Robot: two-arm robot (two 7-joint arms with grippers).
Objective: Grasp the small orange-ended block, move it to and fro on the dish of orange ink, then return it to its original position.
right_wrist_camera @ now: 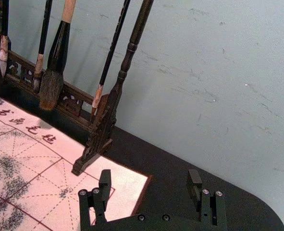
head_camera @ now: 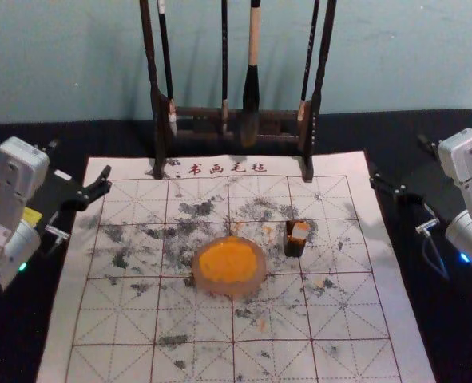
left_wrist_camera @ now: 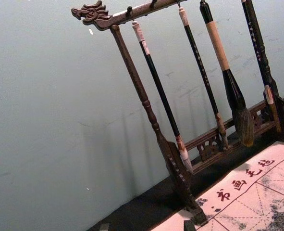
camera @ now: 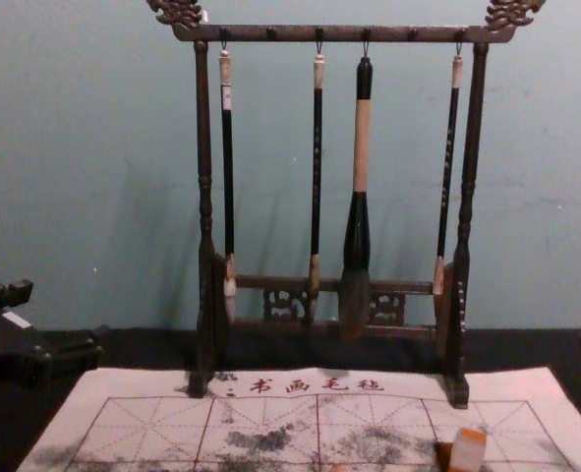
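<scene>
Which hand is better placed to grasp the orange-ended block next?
Probably the right hand: it is open and nearer the block, which sits on the robot's right of the dish.

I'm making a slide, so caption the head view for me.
Left gripper and right gripper flank a gridded mat with orange ink dish and orange-ended block, before a brush rack.

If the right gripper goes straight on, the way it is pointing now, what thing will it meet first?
Probably the wall, with the brush rack off to one side. Depth is unclear, though: if the right gripper slopes down enough, the dark tabletop could come first.
</scene>
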